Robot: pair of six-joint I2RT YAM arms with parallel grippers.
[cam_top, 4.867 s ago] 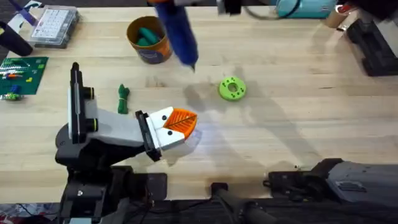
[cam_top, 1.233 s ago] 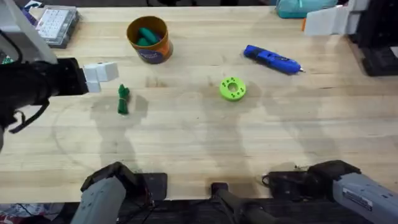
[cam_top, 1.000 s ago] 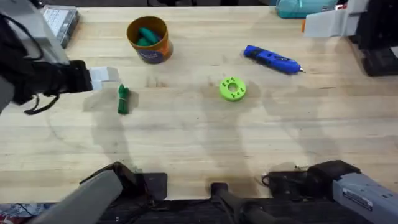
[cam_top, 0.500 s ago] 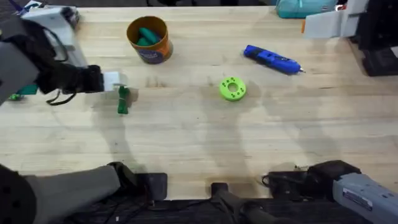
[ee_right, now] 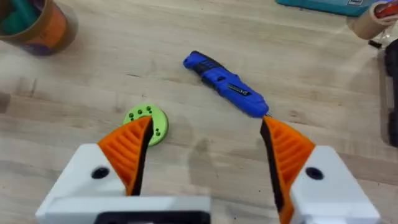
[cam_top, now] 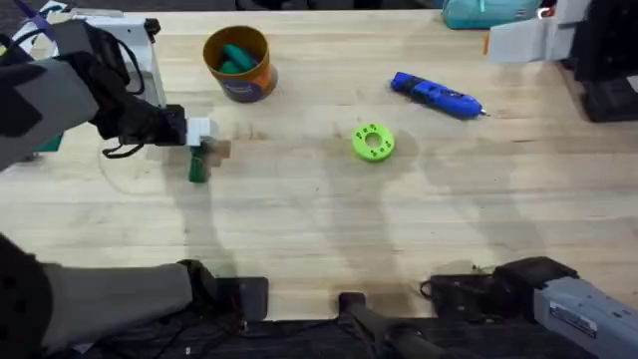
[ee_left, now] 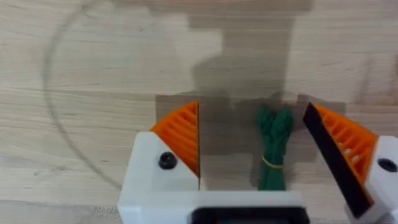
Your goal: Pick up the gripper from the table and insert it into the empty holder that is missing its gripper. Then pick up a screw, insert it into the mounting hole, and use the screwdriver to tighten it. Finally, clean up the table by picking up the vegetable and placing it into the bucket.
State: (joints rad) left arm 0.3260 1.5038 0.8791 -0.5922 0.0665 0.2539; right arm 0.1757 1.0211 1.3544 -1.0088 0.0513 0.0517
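Observation:
The dark green vegetable [cam_top: 196, 166] lies on the table [cam_top: 319, 229] left of centre. My left gripper [cam_top: 203, 138] hovers at its far end, open. In the left wrist view the vegetable [ee_left: 273, 148] sits between the orange pads, nearer one of them, and my left gripper [ee_left: 255, 149] touches nothing. The orange bucket [cam_top: 239, 63] stands behind it with teal pieces inside. The blue screwdriver [cam_top: 436, 96] rests on the table at the right. My right gripper [cam_top: 520, 36] hangs at the far right, open and empty [ee_right: 208, 155], looking down on the screwdriver [ee_right: 227, 86].
A lime-green disc [cam_top: 373, 142] with a centre hole lies mid-table, also seen as the disc [ee_right: 147, 121]. A teal object [cam_top: 488, 12] and a black fixture [cam_top: 603, 75] stand at the back right. The front half of the tabletop is bare wood.
My left arm has swung left from mid-table, bringing its open gripper over the vegetable. The screwdriver, in the air earlier, now lies on the table. The right arm is still.

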